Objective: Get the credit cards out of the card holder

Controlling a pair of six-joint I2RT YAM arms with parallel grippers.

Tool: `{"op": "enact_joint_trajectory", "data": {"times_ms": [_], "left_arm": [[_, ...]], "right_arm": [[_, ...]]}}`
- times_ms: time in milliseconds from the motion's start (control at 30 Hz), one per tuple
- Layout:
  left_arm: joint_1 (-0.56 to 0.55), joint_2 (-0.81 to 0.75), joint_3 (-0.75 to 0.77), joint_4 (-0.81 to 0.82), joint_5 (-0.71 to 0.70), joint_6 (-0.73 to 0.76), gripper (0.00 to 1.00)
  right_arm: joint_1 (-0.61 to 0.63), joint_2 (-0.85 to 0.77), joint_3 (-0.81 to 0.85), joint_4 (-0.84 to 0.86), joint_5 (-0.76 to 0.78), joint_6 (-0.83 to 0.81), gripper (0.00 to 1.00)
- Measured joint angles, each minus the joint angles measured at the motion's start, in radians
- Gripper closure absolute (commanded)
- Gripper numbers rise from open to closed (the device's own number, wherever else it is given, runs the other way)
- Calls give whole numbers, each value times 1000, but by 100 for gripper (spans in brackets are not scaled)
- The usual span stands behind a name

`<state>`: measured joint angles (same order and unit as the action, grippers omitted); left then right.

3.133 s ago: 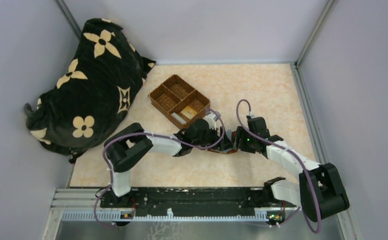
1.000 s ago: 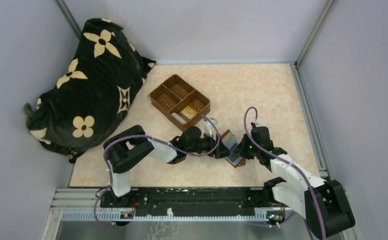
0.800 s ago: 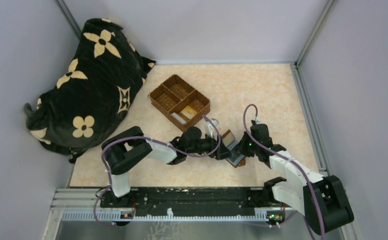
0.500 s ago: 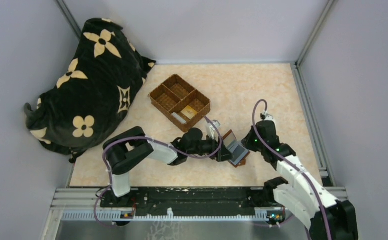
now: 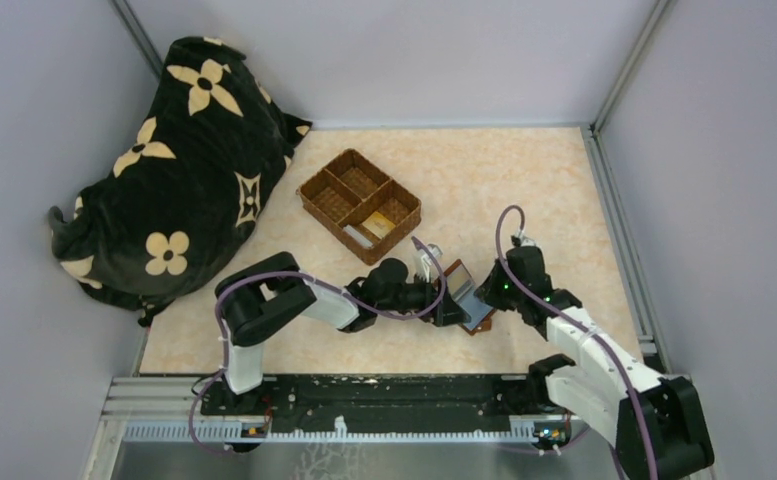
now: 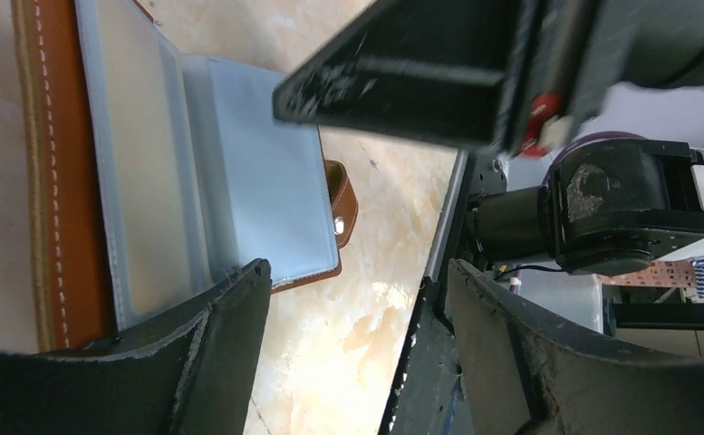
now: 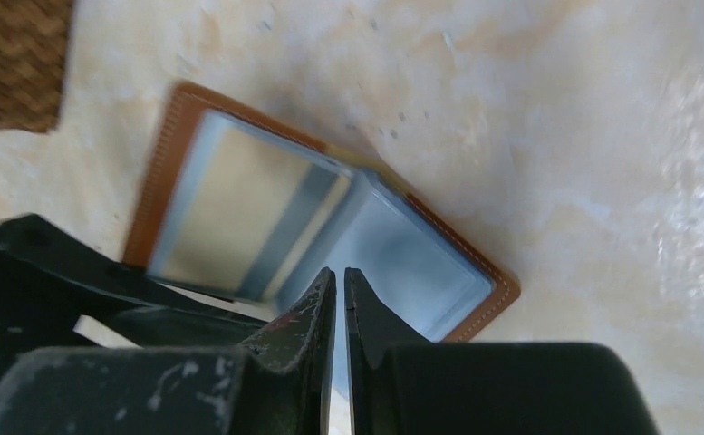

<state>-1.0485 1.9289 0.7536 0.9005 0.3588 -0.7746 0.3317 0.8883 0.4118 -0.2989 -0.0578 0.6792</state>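
The card holder (image 5: pixel 470 297) lies open on the table, a reddish-brown cover with grey-blue sleeves (image 6: pixel 257 163). In the right wrist view a whitish credit card (image 7: pixel 235 208) with a grey stripe sits inside its left sleeve. My left gripper (image 6: pixel 357 299) is open, one finger (image 6: pixel 212 353) lying on the holder's edge beside the spine (image 6: pixel 49 181). My right gripper (image 7: pixel 339 276) hovers over the fold with its jaws shut to a thin slit and nothing between them. Two more cards, one gold-tan (image 5: pixel 391 213) and one whitish (image 5: pixel 357 237), lie in the wicker tray.
The brown wicker tray (image 5: pixel 336 208) with three compartments stands just behind the holder on the left. A big black cushion with cream flowers (image 5: pixel 174 160) fills the back left corner. Grey walls close in the table on three sides.
My right gripper drew back to the right from the holder, then came in again over its fold. The holder stays open and the left gripper has moved a little toward the front.
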Motion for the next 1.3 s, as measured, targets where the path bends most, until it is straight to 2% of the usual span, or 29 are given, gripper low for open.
{"op": "enact_joint_trajectory", "data": {"times_ms": [200, 433, 733, 1033, 1300], "left_arm": [[17, -46, -8, -34, -22, 9, 22], [92, -87, 34, -109, -29, 44, 22], [125, -47, 145, -160, -24, 70, 22], [125, 3, 144, -162, -6, 67, 22], [125, -1, 26, -105, 1, 38, 22]], "right_arm": [[13, 12, -115, 72, -59, 51, 87], [162, -66, -123, 32, -19, 91, 85], [265, -138, -160, 6, 1, 174, 81], [277, -154, -214, 4, 3, 240, 79], [218, -113, -200, 21, 3, 233, 79]]}}
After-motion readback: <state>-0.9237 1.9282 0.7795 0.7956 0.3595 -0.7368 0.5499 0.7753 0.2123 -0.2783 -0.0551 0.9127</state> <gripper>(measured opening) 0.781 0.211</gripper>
